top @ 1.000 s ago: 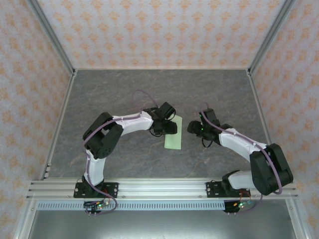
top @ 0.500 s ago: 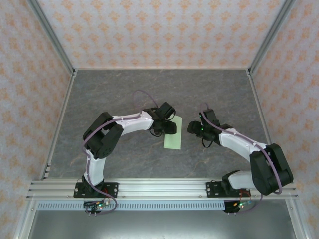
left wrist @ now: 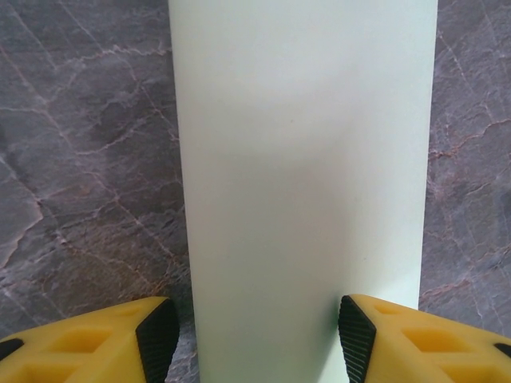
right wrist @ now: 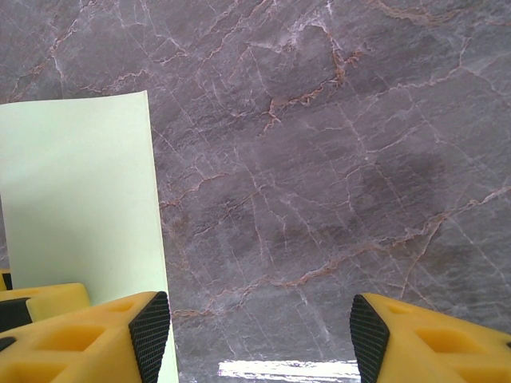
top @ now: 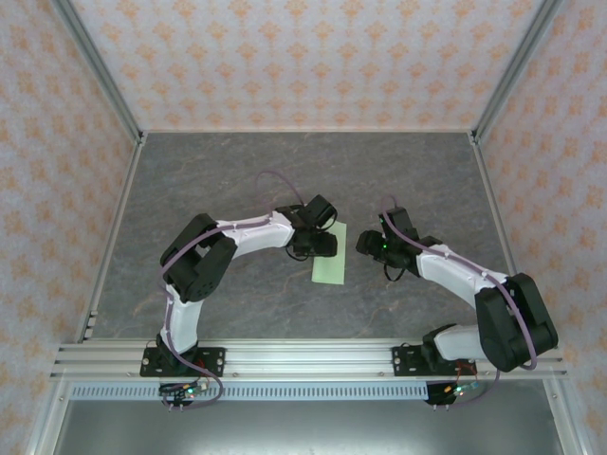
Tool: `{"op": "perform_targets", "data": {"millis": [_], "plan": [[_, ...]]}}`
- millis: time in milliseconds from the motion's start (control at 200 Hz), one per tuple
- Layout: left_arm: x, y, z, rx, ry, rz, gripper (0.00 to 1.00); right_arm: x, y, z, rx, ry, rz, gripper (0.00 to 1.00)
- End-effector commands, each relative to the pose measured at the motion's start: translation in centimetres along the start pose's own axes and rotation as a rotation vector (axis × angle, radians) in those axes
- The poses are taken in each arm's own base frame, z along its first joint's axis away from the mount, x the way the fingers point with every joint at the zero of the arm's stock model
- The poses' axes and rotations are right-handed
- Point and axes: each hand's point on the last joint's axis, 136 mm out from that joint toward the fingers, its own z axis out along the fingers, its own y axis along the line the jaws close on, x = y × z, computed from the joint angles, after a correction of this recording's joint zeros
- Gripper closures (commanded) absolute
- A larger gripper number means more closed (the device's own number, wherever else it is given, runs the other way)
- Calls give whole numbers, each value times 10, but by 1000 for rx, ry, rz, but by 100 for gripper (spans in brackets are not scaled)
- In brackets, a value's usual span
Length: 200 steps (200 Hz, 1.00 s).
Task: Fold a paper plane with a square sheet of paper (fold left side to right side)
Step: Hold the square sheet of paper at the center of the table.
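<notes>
The pale-green sheet of paper [top: 330, 268] lies flat on the table as a narrow upright rectangle, folded in half. My left gripper [top: 321, 246] hovers over its middle. In the left wrist view the paper [left wrist: 303, 175] runs between the open left gripper [left wrist: 255, 345], whose left black pad stands just outside the left long edge and whose right one is over the paper. My right gripper [top: 369, 245] is open over bare table to the right of the sheet. In the right wrist view the paper [right wrist: 80, 191] lies at the left, beside the left finger [right wrist: 149, 329] of the open right gripper [right wrist: 259, 339].
The grey marbled tabletop [top: 427, 180] is walled by patterned panels [top: 303, 57] at the back and both sides. A metal rail [top: 303, 360] runs along the near edge by the arm bases. A bright reflection [right wrist: 287, 369] shows on the table under the right gripper.
The left arm has stayed in place over the paper. The paper and the right arm have stayed put.
</notes>
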Motion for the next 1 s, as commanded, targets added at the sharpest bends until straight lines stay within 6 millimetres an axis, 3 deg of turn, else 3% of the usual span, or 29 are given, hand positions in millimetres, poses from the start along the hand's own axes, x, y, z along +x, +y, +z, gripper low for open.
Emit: {"op": "perform_targets", "data": {"millis": [0, 265, 375, 485, 626, 701, 996], "plan": [[25, 18, 27, -76, 86, 22, 39, -4, 2, -3, -11, -21, 11, 35], [24, 17, 27, -74, 82, 16, 39, -1, 6, 0, -24, -9, 6, 35], [24, 17, 27, -77, 83, 15, 39, 0, 17, 2, -76, 3, 18, 37], [24, 18, 27, -77, 83, 14, 39, 3, 35, 8, -175, 24, 53, 48], [24, 18, 27, -77, 84, 14, 39, 6, 53, 18, -266, 53, 97, 74], [25, 18, 27, -78, 84, 13, 39, 9, 57, 25, -275, 73, 100, 82], [24, 16, 26, -75, 81, 15, 39, 18, 67, 44, -265, 122, 83, 87]]}}
